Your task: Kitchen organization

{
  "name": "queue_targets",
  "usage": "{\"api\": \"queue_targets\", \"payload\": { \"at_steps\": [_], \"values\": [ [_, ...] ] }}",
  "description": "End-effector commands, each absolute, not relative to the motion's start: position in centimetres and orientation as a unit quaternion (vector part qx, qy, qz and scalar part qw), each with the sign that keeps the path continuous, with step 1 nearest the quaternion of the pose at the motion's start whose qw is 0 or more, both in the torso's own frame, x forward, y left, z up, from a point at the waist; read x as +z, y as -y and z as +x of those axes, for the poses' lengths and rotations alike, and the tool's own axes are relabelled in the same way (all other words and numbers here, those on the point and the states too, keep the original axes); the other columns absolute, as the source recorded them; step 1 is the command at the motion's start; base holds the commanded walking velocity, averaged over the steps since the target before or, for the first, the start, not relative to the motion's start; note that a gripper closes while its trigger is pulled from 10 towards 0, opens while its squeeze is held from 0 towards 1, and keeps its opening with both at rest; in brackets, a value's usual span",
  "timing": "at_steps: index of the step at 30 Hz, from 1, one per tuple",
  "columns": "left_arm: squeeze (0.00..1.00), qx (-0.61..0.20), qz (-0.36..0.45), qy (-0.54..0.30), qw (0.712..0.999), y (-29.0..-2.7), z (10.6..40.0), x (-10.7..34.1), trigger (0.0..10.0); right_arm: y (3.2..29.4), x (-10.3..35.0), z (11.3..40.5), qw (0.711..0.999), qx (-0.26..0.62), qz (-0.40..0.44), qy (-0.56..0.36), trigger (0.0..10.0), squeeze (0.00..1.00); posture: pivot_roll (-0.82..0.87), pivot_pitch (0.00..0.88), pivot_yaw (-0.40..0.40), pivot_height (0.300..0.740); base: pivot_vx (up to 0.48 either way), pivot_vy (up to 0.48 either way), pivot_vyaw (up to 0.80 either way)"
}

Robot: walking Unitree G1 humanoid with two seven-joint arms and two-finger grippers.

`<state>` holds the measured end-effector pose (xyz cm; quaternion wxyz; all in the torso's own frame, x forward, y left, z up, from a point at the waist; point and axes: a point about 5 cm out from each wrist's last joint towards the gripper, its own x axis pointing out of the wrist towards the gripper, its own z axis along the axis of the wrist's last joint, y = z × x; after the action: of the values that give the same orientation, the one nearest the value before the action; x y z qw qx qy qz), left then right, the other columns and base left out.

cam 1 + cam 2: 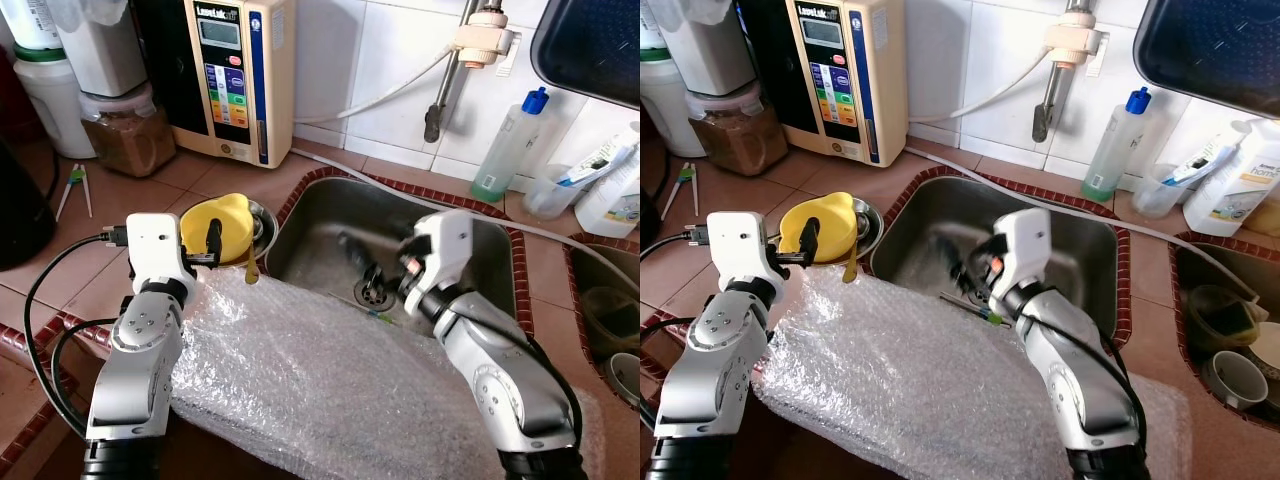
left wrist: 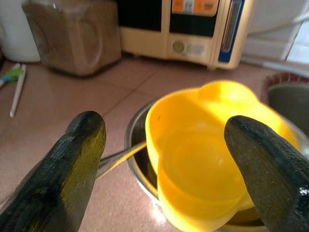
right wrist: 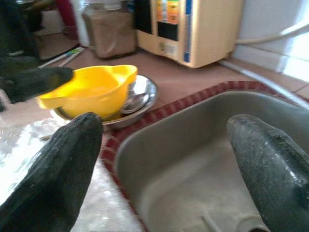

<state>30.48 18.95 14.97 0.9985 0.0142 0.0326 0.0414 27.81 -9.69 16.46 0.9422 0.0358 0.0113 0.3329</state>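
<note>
A tiled counter runs around a steel sink, and a broad sheet of bubble wrap lies over the counter's front edge, under both arms. Against the wall stand a cream water machine and a jar of brown powder; a clear bottle with a blue cap stands beyond the sink.

Just left of the sink a yellow bowl sits tilted inside a shallow steel dish, with a spoon resting in the dish beside it.

The left gripper is at the near side of the yellow bowl, its fingers spread apart with the bowl's rim between them, gripping nothing. The right gripper hangs over the sink basin, fingers likewise parted and empty, well apart from the bowl.
</note>
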Motion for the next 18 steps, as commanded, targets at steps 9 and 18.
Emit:
{"api": "queue_targets", "payload": {
  "at_steps": [9,18],
  "values": [
    [0.0,0.054,-0.019,-0.073,0.996,-19.6,32.2,14.8,10.0,9.2,17.6,27.2,0.93,0.365,0.025,0.011,10.0,0.0,-0.03,0.008,-0.045,0.74,0.0,0.0,0.0],
    [0.0,0.036,-0.06,-0.096,0.993,-18.8,33.1,15.0,0.0,8.6,17.4,26.4,0.915,0.404,0.024,-0.002,10.0,0.0,-0.03,0.0,-0.038,0.74,0.0,0.0,0.0]
  ]
}}
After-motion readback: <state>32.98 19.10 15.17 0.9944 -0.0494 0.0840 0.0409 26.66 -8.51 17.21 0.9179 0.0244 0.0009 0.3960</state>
